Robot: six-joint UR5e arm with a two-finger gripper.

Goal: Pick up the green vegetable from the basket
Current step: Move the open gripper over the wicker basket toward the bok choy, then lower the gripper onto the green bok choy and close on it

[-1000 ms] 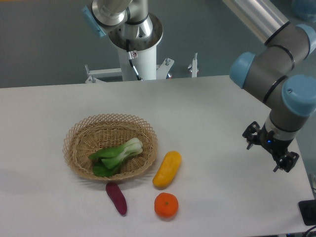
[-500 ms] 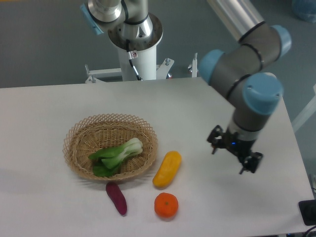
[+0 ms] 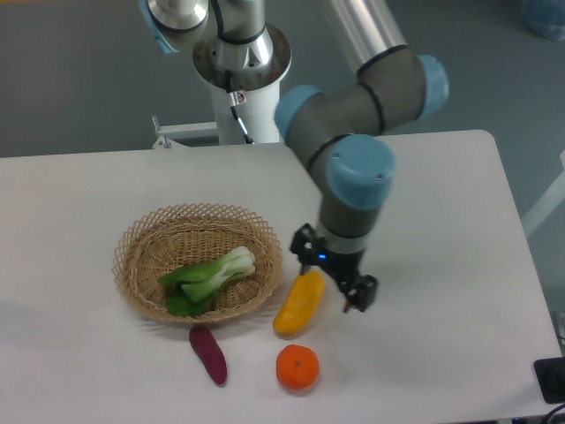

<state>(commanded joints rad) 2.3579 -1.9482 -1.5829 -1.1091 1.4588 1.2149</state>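
The green vegetable (image 3: 210, 278), a small bok choy with a pale stalk end and dark leaves, lies inside the tan wicker basket (image 3: 141, 238) on the left half of the table. My gripper (image 3: 334, 279) hangs open over the table just right of the basket, above the upper end of a yellow fruit (image 3: 297, 304). Nothing is between its fingers. It is well to the right of the bok choy and does not touch it.
A dark purple sweet potato (image 3: 208, 354) lies in front of the basket. An orange fruit (image 3: 297, 367) sits near the table's front edge. The arm's white base column (image 3: 247, 93) stands behind the table.
The arm has swung left across the table, carrying the gripper from the right edge to just beside the basket. The produce has not moved.
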